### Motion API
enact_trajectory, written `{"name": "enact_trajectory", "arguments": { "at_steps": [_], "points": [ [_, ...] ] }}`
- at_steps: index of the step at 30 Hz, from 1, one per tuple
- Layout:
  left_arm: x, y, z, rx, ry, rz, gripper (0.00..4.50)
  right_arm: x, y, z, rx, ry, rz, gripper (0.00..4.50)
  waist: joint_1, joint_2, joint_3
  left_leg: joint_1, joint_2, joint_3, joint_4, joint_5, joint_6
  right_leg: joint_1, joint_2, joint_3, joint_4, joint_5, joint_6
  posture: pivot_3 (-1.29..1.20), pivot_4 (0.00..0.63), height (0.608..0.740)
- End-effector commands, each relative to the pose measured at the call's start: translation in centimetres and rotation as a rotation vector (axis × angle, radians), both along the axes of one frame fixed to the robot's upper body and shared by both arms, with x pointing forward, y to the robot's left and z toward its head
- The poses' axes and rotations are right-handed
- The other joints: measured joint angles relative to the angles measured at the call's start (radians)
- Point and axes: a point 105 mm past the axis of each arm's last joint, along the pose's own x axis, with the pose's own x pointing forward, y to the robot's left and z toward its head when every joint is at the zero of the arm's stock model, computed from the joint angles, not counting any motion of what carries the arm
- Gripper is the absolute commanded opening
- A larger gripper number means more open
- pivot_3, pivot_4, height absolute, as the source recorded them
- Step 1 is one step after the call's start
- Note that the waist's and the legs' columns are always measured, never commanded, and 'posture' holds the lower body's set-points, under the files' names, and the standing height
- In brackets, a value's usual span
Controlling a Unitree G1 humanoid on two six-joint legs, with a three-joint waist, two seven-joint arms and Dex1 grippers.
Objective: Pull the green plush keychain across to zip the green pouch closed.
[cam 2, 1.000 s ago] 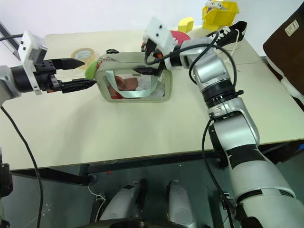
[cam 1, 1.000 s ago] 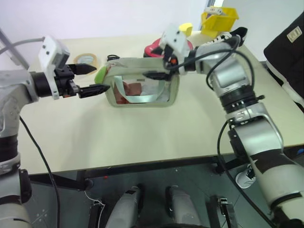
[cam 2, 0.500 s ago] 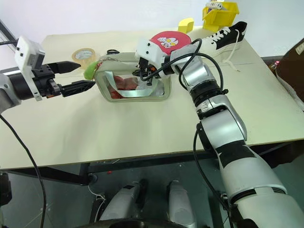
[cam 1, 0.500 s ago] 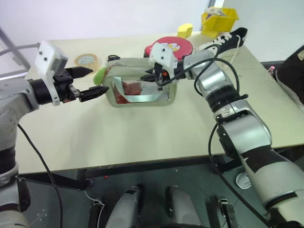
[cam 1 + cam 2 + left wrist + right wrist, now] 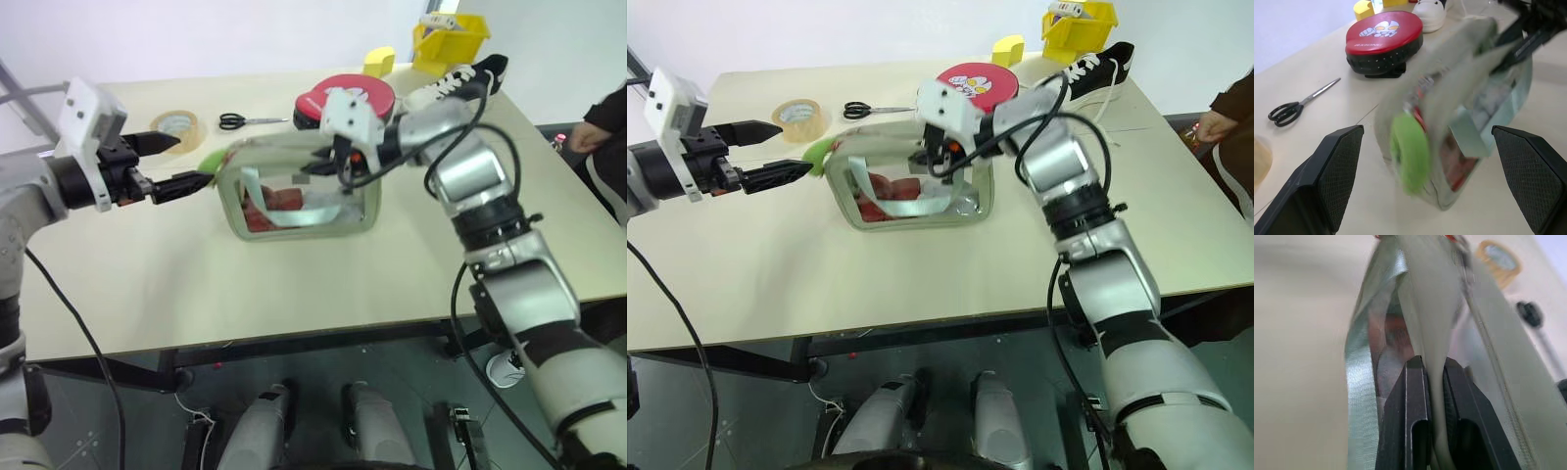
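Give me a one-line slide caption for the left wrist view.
Open left gripper faces the green plush keychain at the near end of the green pouch, red round case and scissors behind.

The red round case [image 5: 345, 95] sits toward the far side of the pale bench [image 5: 294, 284]. Beside it, on the side nearer the tape, lie black-handled scissors [image 5: 245, 120] — and past those a roll of tape [image 5: 178, 124]. Beyond the case stands a yellow block [image 5: 381, 62], then a yellow bin [image 5: 453, 39]; a black-and-white sneaker [image 5: 460, 80] lies just beside the case — toe toward it.
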Motion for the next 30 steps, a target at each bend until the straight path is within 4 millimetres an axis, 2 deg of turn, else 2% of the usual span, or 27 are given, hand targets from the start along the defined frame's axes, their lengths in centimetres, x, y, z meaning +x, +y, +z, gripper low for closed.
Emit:
{"name": "enact_trajectory", "arguments": {
  "at_steps": [1, 7, 8, 9, 12, 15, 16, 18, 21, 26, 30],
  "points": [
    [-0.3, -0.5, 1.2, 0.008, -0.055, -0.026, 4.50, -1.3, 1.4, 0.8, 0.036, -0.012, 0.012, 0.04, -0.002, 0.000, 0.000, 0.001, 0.000, 0.000, 0.000, 0.000, 0.000, 0.001, 0.000, 0.000, 0.000, 0.000, -0.001, 0.00, 0.150, 0.740],
    [-0.1, -0.5, 1.1, 0.013, -0.048, -0.044, 4.50, -1.9, 1.5, 0.9, 0.064, 0.030, -0.027, 0.04, 0.000, 0.000, 0.000, 0.001, 0.000, 0.000, 0.000, 0.000, 0.000, 0.000, 0.000, 0.000, 0.001, -0.003, -0.005, 0.00, 0.150, 0.740],
    [0.0, -0.5, 1.0, 0.017, -0.046, -0.047, 4.50, -2.0, 1.3, 1.4, 0.081, 0.023, -0.030, 0.85, 0.001, 0.000, 0.000, 0.001, 0.000, 0.000, 0.000, 0.000, 0.000, 0.000, 0.000, -0.001, 0.001, -0.003, -0.005, 0.00, 0.150, 0.740],
    [0.0, -0.4, 1.0, 0.020, -0.042, -0.047, 4.50, -2.1, 0.9, 2.3, 0.099, 0.000, -0.035, 1.17, 0.001, 0.000, 0.000, 0.001, 0.000, 0.000, 0.000, 0.000, 0.000, 0.000, 0.000, -0.001, 0.001, -0.003, -0.005, 0.00, 0.150, 0.740],
    [0.1, 0.4, 1.0, 0.029, -0.038, -0.033, 4.50, -2.3, -0.2, 4.2, 0.128, -0.047, -0.059, 2.71, 0.001, 0.000, 0.000, 0.000, 0.000, 0.000, 0.000, 0.000, 0.000, 0.000, 0.000, -0.001, 0.001, -0.002, -0.003, 0.00, 0.150, 0.740],
    [0.3, 1.5, 1.0, 0.038, -0.033, 0.000, 4.50, -3.4, -2.0, 6.0, 0.129, -0.073, -0.055, 4.25, 0.005, 0.000, 0.000, 0.000, 0.000, 0.000, 0.000, 0.000, 0.000, 0.000, -0.001, -0.001, 0.000, -0.002, -0.003, 0.00, 0.150, 0.740],
    [0.3, 1.7, 1.0, 0.039, -0.033, 0.004, 4.50, -3.6, -2.2, 6.2, 0.127, -0.077, -0.056, 4.44, 0.006, 0.000, 0.000, -0.001, 0.000, 0.000, 0.001, 0.000, 0.000, 0.000, -0.001, -0.001, 0.000, -0.002, -0.004, 0.00, 0.150, 0.740],
    [0.4, 2.1, 0.5, 0.041, -0.021, 0.015, 4.50, -4.2, -4.2, 6.7, 0.106, -0.096, -0.074, 4.44, 0.007, 0.000, 0.000, -0.001, 0.000, 0.000, 0.001, 0.000, 0.000, 0.000, -0.002, -0.001, 0.000, -0.003, -0.005, 0.00, 0.150, 0.740],
    [0.7, 2.4, 0.1, 0.042, -0.010, 0.020, 4.50, -5.1, -6.3, 6.0, 0.062, -0.080, -0.091, 4.44, 0.009, -0.001, 0.000, -0.001, 0.000, 0.000, 0.001, 0.000, 0.000, 0.001, -0.003, -0.002, -0.001, -0.003, -0.005, 0.00, 0.150, 0.740],
    [1.2, 1.7, -0.4, 0.044, -0.001, -0.007, 4.50, -4.5, -7.5, 3.1, 0.008, -0.050, -0.126, 4.44, 0.003, -0.001, 0.000, -0.001, 0.000, 0.000, 0.001, -0.001, 0.001, 0.002, -0.003, -0.001, -0.002, -0.005, -0.008, 0.00, 0.150, 0.740],
    [1.5, 1.0, -0.8, 0.052, 0.009, -0.034, 4.50, -3.3, -7.6, 2.0, 0.008, -0.056, -0.152, 4.44, 0.001, -0.001, 0.000, -0.002, 0.000, 0.000, 0.001, -0.001, 0.001, 0.000, -0.003, -0.001, -0.002, -0.005, -0.008, 0.00, 0.150, 0.740]
  ]
}}
